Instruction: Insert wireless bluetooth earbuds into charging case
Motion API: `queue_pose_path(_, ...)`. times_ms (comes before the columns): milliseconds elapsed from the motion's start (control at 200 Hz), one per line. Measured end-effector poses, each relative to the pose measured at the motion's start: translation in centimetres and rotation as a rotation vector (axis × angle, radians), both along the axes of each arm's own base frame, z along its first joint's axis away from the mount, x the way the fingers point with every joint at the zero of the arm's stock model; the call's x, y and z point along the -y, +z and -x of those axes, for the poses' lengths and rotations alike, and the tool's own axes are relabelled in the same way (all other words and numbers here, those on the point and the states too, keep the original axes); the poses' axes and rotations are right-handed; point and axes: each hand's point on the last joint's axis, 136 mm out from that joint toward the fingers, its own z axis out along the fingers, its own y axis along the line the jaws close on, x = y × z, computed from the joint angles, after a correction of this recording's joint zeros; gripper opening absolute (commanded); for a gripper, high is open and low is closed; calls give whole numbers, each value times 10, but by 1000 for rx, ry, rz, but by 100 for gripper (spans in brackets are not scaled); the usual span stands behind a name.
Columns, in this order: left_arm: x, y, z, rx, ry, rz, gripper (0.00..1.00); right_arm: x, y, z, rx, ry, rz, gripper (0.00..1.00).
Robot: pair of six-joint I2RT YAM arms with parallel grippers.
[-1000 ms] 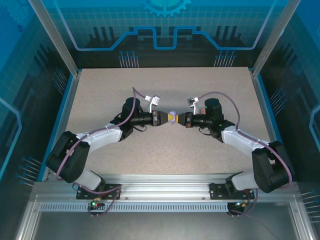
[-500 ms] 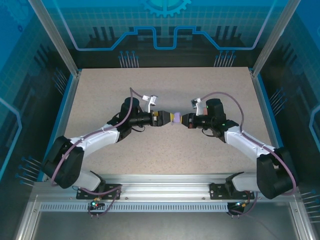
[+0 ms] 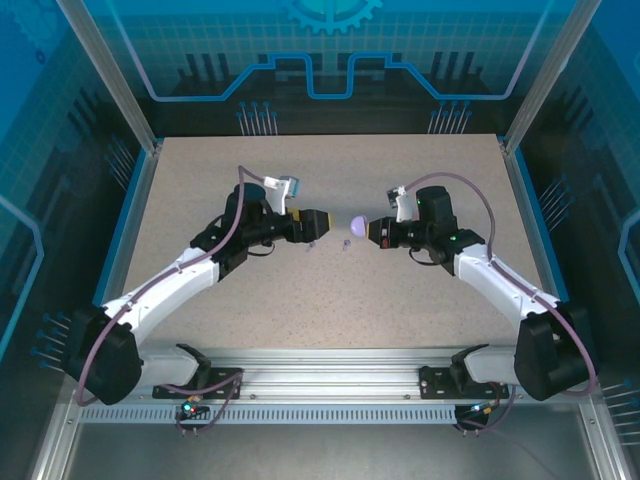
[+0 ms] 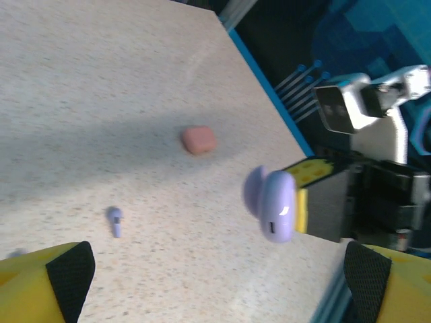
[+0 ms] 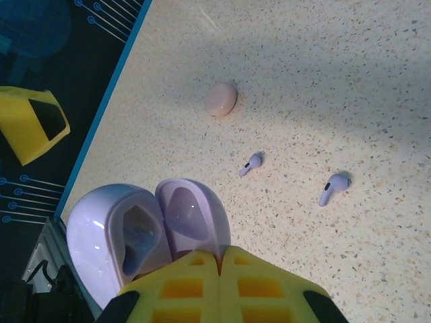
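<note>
A purple charging case (image 3: 357, 223) hangs above the table's middle with its lid open, and my right gripper (image 3: 371, 229) is shut on it. In the right wrist view the yellow fingers (image 5: 222, 282) pinch the edge of the open case (image 5: 145, 235); both of its wells look empty. Two purple earbuds (image 5: 251, 163) (image 5: 332, 188) lie on the table below. My left gripper (image 3: 320, 225) stands open just left of the case, holding nothing. In its own view the case (image 4: 273, 205) floats ahead and one purple earbud (image 4: 114, 220) lies below.
A salmon case (image 4: 199, 140) sits shut on the table beyond the purple earbud. A pale pink case (image 5: 221, 99) lies well in from the blue table edge (image 5: 111, 101). Speckled tabletop (image 3: 330, 300) stretches around both arms.
My left gripper let go of the purple case, opened wide and drew back to the left. The right gripper kept the case and shifted slightly. The two purple earbuds now show on the table.
</note>
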Motion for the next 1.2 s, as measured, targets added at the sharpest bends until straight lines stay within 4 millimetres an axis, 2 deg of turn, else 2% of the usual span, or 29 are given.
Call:
queue_pose_path(240, -20, 9, -7, 104, 58, -124, 99, 5, 18, -8, 58, 11, 69, 0)
queue_pose_path(475, -25, 38, -20, 190, 56, -185, 99, 11, 17, -14, 77, 27, 165, 0)
queue_pose_path(580, -20, 42, -27, 195, 21, -215, 99, 15, 19, -18, 92, 33, 205, 0)
queue_pose_path(765, -5, 27, -30, 149, -101, -276, 99, 20, 22, -22, 120, 43, 270, 0)
queue_pose_path(1201, 28, -13, -10, -20, -419, -270, 99, 38, 8, -21, 170, 78, 449, 0)
